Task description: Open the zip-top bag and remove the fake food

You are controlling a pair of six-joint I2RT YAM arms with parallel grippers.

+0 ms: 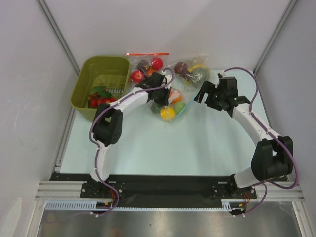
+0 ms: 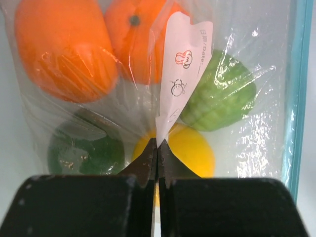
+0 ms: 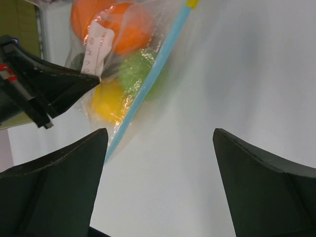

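Note:
The zip-top bag lies at mid-table, clear with a light-blue zip strip and a white label. Inside it are the fake food pieces: two orange fruits, a light green one, a dark green one and a yellow one. My left gripper is shut, pinching a fold of the bag's plastic at the label. My right gripper is open and empty above the table, just right of the zip strip, not touching it.
A green basket with small red tomatoes stands at the back left. A bag with a red-orange zip and another clear bag of fruit lie behind the task bag. White walls close in on both sides.

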